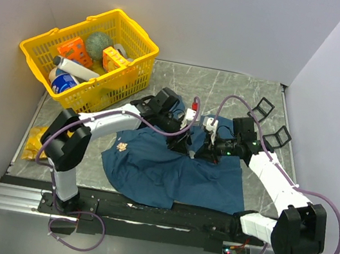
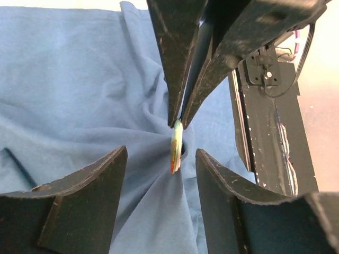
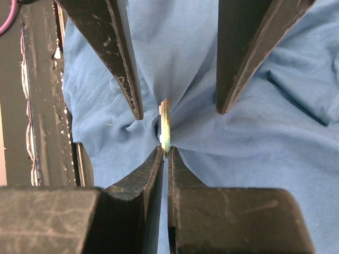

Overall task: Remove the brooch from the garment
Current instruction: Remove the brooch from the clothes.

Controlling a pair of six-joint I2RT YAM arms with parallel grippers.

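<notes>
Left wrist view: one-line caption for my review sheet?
Right hand pinches the brooch by its edge on the puckered blue garment; open left hand straddles it.

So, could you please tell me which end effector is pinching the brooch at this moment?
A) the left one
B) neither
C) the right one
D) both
C: the right end effector is shut on the edge of the brooch, while the left end effector stands open with a finger on either side of it, over the garment.
</notes>
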